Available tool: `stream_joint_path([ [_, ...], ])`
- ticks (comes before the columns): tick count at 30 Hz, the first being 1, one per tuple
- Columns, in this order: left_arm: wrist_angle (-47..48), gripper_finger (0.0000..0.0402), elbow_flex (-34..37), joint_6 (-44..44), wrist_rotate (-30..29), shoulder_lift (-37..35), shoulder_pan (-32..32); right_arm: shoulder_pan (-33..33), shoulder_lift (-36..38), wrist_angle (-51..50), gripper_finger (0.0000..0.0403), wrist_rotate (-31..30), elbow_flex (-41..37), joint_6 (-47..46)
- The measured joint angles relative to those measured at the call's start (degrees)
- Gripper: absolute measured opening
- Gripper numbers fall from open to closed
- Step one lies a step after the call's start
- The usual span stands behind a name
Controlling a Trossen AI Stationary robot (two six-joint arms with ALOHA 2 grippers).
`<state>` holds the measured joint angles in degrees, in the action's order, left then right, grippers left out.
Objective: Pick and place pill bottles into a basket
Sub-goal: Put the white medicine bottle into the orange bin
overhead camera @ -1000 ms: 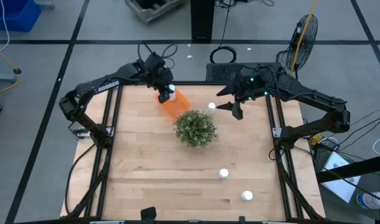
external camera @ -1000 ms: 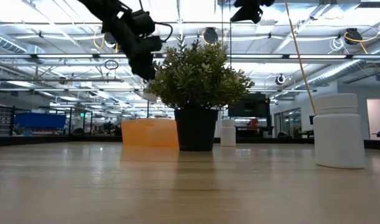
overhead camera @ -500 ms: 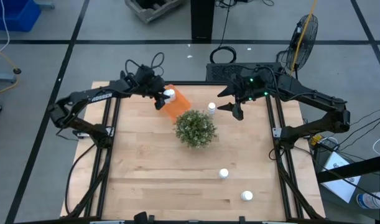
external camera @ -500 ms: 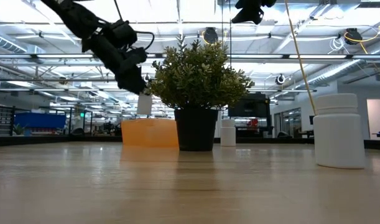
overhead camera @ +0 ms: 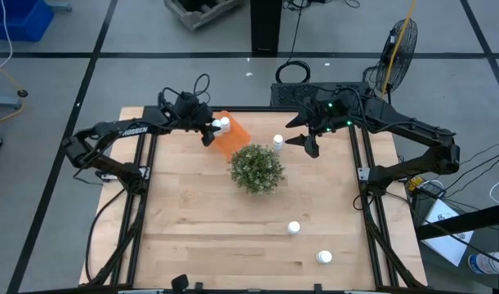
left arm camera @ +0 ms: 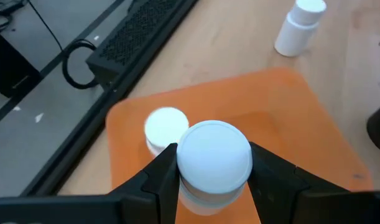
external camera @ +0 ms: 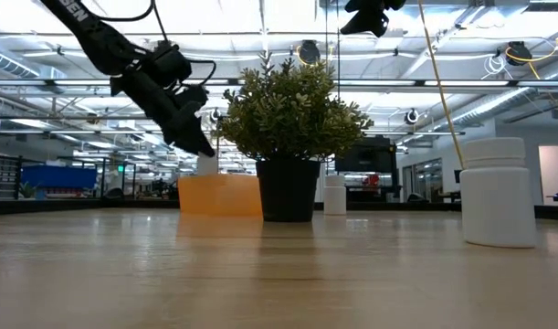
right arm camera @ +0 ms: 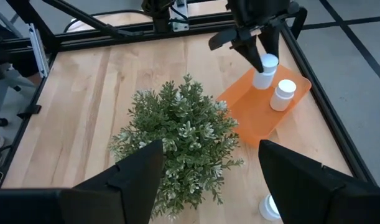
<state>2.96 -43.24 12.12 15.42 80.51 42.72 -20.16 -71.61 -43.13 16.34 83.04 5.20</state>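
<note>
My left gripper [overhead camera: 216, 127] is at the table's far left, shut on a white pill bottle [left arm camera: 213, 155] over the orange basket [overhead camera: 233, 139]. A second pill bottle [left arm camera: 165, 127] stands in the basket beside it. A third [overhead camera: 278, 143] stands on the table between the basket and my right gripper [overhead camera: 308, 141]. My right gripper hangs high above the table, open, with nothing between its fingers [right arm camera: 134, 180]. Two more pill bottles [overhead camera: 294, 228] [overhead camera: 323, 257] stand near the table's near right. My left gripper pinches the bottle between its two fingers [left arm camera: 162, 177], on opposite sides of its body just below the cap [left arm camera: 199, 198]. The fingers slant down from the table's left. The bottle is upright, its lower end [external camera: 206, 170] behind the basket's wall; whether it stands on the floor, I cannot tell.
A bushy green plant [overhead camera: 256, 168] in a dark pot [external camera: 287, 190] stands mid-table, right next to the basket's near side. Black rails [overhead camera: 147, 163] run along the table's left and right edges. Bare wood lies at the near left.
My left gripper has sunk toward the basket, still shut on the pill bottle, and its arm has tipped flatter. The bottle has gone from above the basket's rim down to behind its wall, staying upright.
</note>
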Motion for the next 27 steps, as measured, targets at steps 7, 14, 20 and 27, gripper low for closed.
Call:
stream_joint_path([
  [7,-3.7,0.0159,3.4,-0.2,0.2,0.0,2.0,0.0,0.0,0.0,0.0256,0.0,0.0,0.0],
  [14,-6.7,0.0159,5.0,0.5,0.7,1.0,3.1,0.0,0.0,0.1,0.0256,0.0,0.0,0.0],
  [20,-9.1,0.0159,5.4,0.3,1.5,3.4,3.3,0.0,0.0,1.2,0.0254,0.0,0.0,-0.3],
  [27,-11.8,0.0159,5.4,0.2,2.2,6.0,3.3,0.0,0.0,1.5,0.0254,0.1,0.0,-0.6],
])
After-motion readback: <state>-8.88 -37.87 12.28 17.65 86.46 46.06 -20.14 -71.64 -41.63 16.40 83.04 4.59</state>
